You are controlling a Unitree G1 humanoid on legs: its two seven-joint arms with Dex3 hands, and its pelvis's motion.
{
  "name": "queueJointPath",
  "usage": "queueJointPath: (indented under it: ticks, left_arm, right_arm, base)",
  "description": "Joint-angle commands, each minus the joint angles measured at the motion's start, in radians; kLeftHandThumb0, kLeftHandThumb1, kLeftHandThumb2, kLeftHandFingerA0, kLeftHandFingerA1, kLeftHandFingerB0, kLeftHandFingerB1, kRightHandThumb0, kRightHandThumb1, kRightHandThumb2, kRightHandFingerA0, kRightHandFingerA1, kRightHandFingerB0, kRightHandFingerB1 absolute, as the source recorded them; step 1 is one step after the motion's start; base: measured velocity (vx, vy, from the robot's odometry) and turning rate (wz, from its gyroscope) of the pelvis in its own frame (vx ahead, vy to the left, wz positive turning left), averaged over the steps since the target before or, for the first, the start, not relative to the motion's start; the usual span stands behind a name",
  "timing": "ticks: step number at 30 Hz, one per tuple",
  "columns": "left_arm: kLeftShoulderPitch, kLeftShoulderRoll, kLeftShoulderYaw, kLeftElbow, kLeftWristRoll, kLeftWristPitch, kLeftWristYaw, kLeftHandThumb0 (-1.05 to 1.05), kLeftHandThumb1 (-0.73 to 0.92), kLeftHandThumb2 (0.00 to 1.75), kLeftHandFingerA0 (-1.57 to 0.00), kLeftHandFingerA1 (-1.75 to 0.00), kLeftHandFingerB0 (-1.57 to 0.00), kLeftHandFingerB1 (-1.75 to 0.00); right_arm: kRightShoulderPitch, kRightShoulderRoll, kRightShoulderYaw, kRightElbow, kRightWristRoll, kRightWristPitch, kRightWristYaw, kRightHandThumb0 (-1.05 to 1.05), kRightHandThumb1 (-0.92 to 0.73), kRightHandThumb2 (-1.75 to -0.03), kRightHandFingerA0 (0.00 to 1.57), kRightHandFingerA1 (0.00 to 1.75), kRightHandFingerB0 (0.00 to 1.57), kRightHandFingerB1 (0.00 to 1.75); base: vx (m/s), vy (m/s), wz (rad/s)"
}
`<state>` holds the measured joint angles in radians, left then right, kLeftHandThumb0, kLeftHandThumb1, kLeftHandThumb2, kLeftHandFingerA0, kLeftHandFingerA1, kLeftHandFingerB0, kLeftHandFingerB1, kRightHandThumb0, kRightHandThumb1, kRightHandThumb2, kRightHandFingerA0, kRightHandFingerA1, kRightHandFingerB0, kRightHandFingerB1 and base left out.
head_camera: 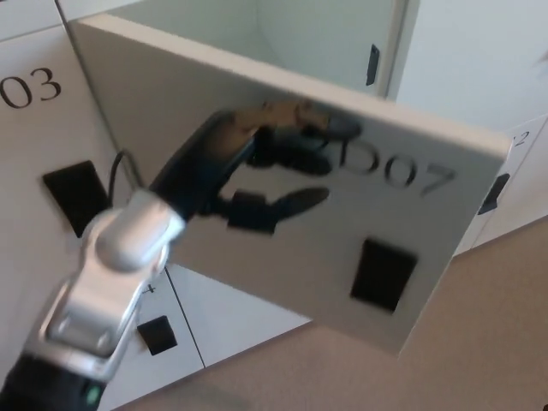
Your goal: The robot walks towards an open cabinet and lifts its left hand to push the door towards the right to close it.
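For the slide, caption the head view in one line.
Left hand half-curled, pushing at the cabinet door, which stands partly open over its compartment.

So the door [282, 171] is basically the whole obstacle here, it spans most of the view, from its hinge edge at far left to its free edge at right. The left hand [274, 171] is half-curled at its front, fingers apart, with the silver forearm [120, 265] filling the near-left corner. Only a narrow wedge of the open compartment [282, 34] shows above the door's top edge, so that's the only way in. The compartment's right wall has a small black latch plate [372, 64] sticking into that gap. Near right, the tan floor [479, 342] is open room.
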<state>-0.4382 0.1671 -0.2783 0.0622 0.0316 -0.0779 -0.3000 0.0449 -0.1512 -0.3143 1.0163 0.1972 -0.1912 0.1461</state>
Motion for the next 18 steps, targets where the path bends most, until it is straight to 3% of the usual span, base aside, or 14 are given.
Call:
queueJointPath:
  ticks: [1, 3, 4, 5, 6, 9, 13, 14, 17, 18]
  left_arm:
    - [-0.636, -0.069, -0.111, 0.809, 0.241, 0.219, 0.062, -0.55, 0.53, 0.79, -0.33, -0.52, -0.15, -0.40]
    - [-0.646, -0.042, -0.097, 0.867, 0.229, 0.216, 0.077, -0.55, 0.53, 0.79, -0.33, -0.52, -0.15, -0.40]
    - [-0.642, 0.013, -0.076, 0.897, 0.221, 0.233, 0.095, -0.54, 0.69, 0.61, -0.21, -0.34, -0.17, -0.29]
    - [-0.642, 0.013, -0.076, 0.897, 0.221, 0.233, 0.095, -0.54, 0.69, 0.61, -0.21, -0.34, -0.17, -0.29]
    - [-0.639, 0.096, -0.049, 0.941, 0.211, 0.248, 0.116, -0.35, 0.50, 1.03, -0.01, -0.49, 0.00, -0.47]
    - [-0.630, 0.227, -0.012, 1.015, 0.196, 0.262, 0.144, -0.35, 0.51, 1.04, -0.01, -0.49, 0.00, -0.47]
    - [-0.613, 0.287, -0.007, 1.044, 0.191, 0.245, 0.142, -0.35, 0.51, 1.04, 0.00, -0.49, 0.00, -0.47]
    - [-0.602, 0.312, -0.004, 1.058, 0.185, 0.237, 0.140, -0.69, 0.56, 0.92, -0.07, -0.43, -0.03, -0.39]
    - [-0.595, 0.334, 0.002, 1.083, 0.170, 0.226, 0.138, -0.77, 0.59, 0.90, 0.00, -0.38, -0.05, -0.34]
    - [-0.589, 0.348, 0.015, 1.097, 0.152, 0.219, 0.133, -0.70, 0.59, 0.94, -0.02, -0.36, -0.04, -0.30]
  right_arm:
    - [0.125, 0.031, 0.021, -0.192, 0.001, -0.022, 0.016, -0.14, -0.63, -0.58, 0.66, 0.57, 0.49, 0.47]
    - [0.143, 0.034, 0.025, -0.209, -0.002, -0.031, 0.021, -0.14, -0.63, -0.58, 0.66, 0.57, 0.49, 0.47]
    - [0.167, 0.042, 0.027, -0.248, 0.007, -0.029, 0.033, -0.16, -0.62, -0.57, 0.68, 0.61, 0.51, 0.49]
    - [0.167, 0.042, 0.027, -0.248, 0.007, -0.029, 0.033, -0.16, -0.62, -0.57, 0.68, 0.61, 0.51, 0.49]
    - [0.186, 0.049, 0.027, -0.307, 0.022, -0.015, 0.046, -0.14, -0.63, -0.58, 0.63, 0.59, 0.51, 0.50]
    - [0.217, 0.059, 0.027, -0.403, 0.043, 0.012, 0.058, -0.12, -0.68, -0.59, 0.62, 0.56, 0.50, 0.48]
    - [0.238, 0.069, 0.030, -0.474, 0.056, 0.041, 0.054, -0.13, -0.70, -0.60, 0.60, 0.55, 0.49, 0.48]
    - [0.251, 0.074, 0.033, -0.516, 0.063, 0.060, 0.054, -0.13, -0.69, -0.59, 0.61, 0.54, 0.48, 0.46]
    - [0.268, 0.083, 0.037, -0.583, 0.078, 0.089, 0.052, -0.13, -0.67, -0.59, 0.61, 0.56, 0.49, 0.48]
    - [0.274, 0.090, 0.041, -0.630, 0.079, 0.103, 0.038, -0.12, -0.68, -0.59, 0.60, 0.55, 0.50, 0.48]
  base:
    - [0.00, 0.000, 0.00]
    - [0.00, 0.000, 0.00]
    - [0.00, 0.000, 0.00]
    - [0.00, 0.000, 0.00]
    - [0.00, 0.000, 0.00]
    - [0.00, 0.000, 0.00]
    - [0.00, 0.000, 0.00]
    - [0.00, 0.000, 0.00]
    - [0.00, 0.000, 0.00]
    - [0.00, 0.000, 0.00]
